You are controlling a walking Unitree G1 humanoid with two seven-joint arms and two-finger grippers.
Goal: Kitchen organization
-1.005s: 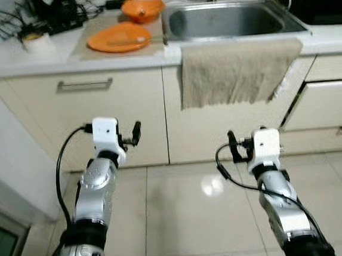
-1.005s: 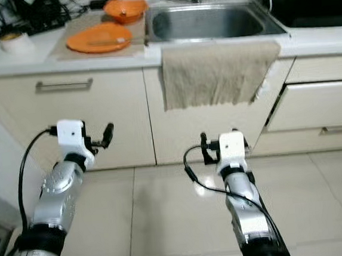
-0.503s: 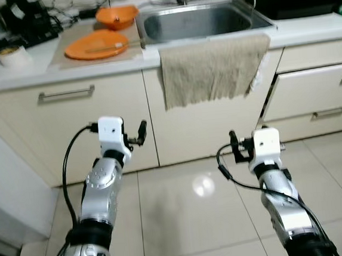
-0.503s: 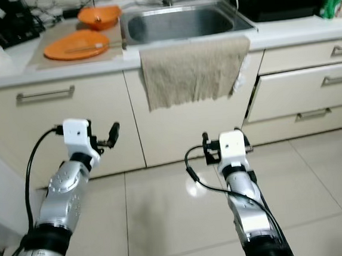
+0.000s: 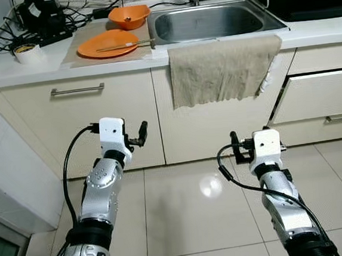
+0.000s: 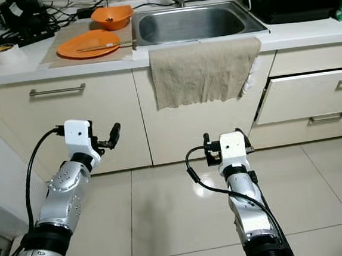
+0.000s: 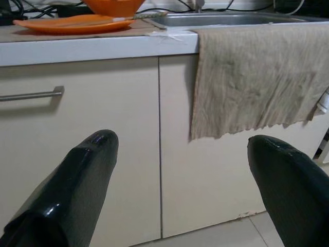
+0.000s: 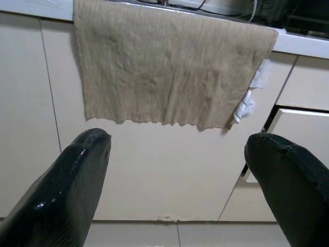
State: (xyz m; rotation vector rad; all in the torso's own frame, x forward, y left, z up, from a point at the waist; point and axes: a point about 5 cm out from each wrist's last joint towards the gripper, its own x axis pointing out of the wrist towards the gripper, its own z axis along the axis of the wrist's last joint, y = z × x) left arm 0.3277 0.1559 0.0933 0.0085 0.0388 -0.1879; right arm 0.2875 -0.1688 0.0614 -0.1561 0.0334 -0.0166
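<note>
Walk closer before you reach: the orange plate [image 5: 108, 43] and bowl [image 5: 129, 15] sit at eleven o'clock on the counter [image 5: 10, 67]. Left gripper [image 7: 180, 170] and right gripper [image 8: 177, 172] both hold fingers apart, empty.

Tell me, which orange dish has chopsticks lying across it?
The flat orange plate, nearer the counter's front edge. The orange bowl behind it carries none.

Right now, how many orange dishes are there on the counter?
2. An orange plate lies on the mat left of the sink, with chopsticks across it. An orange bowl stands just behind it. Nothing seems to hide more.
</note>
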